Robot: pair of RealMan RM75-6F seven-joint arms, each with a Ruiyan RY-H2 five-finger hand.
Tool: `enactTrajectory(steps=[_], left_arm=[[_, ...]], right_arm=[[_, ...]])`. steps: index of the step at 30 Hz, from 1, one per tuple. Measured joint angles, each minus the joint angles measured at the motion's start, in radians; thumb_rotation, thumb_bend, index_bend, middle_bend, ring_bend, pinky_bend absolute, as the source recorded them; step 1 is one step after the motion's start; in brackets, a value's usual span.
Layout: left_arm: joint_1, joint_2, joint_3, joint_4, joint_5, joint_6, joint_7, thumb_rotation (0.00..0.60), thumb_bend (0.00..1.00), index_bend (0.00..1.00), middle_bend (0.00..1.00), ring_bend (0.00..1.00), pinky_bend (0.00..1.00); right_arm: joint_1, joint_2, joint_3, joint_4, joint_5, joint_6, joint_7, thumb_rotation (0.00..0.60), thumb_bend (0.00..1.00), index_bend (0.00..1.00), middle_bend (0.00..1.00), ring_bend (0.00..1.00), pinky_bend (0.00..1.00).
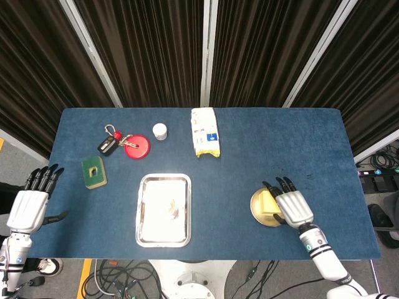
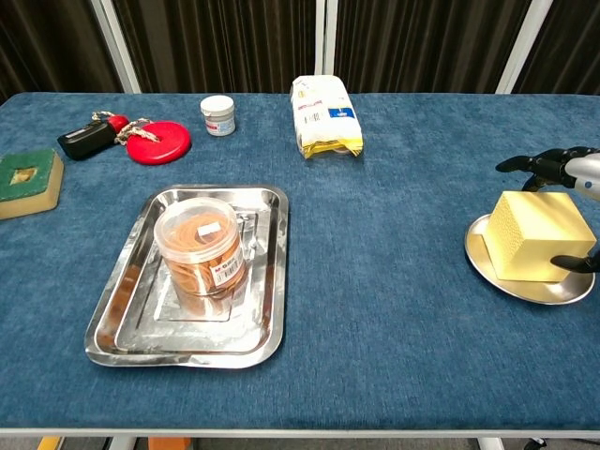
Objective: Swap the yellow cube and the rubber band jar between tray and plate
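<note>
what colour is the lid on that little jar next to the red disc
White. The small jar has a white lid, clearest in the chest view, just right of the red disc.
</note>
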Motion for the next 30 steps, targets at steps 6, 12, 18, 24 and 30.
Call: enactTrajectory(steps=[6,12,18,24,30], left_arm=[[0.002,-0.001,0.000,0.002,0.002,0.005,-0.003,0.600,0.00,0.04,0.00,0.00,0.06],[0.002,0.003,-0.001,-0.003,0.007,0.009,0.000,0.600,0.00,0.04,0.00,0.00,0.06],[0.007,0.002,0.002,0.000,0.006,0.012,-0.004,0.600,0.00,0.04,0.00,0.00,0.06],[0.007,-0.004,0.003,0.022,-0.001,0.002,-0.021,0.600,0.00,0.04,0.00,0.00,0.06],[0.008,-0.011,0.005,0.039,0.002,0.006,-0.032,0.600,0.00,0.04,0.00,0.00,0.06]], right_arm=[[-0.005,0.004,0.004,0.001,-0.060,0.056,0.054,0.600,0.24,0.24,0.41,0.01,0.00],[0.037,0.027,0.049,-0.040,-0.090,0.068,0.048,0.600,0.24,0.24,0.40,0.01,0.00],[0.134,-0.019,0.105,-0.034,-0.036,-0.036,0.003,0.600,0.23,0.24,0.40,0.01,0.00],[0.239,-0.124,0.142,0.046,0.056,-0.144,-0.023,0.600,0.21,0.20,0.38,0.01,0.00],[0.288,-0.193,0.144,0.119,0.143,-0.203,-0.068,0.600,0.16,0.05,0.30,0.00,0.00]])
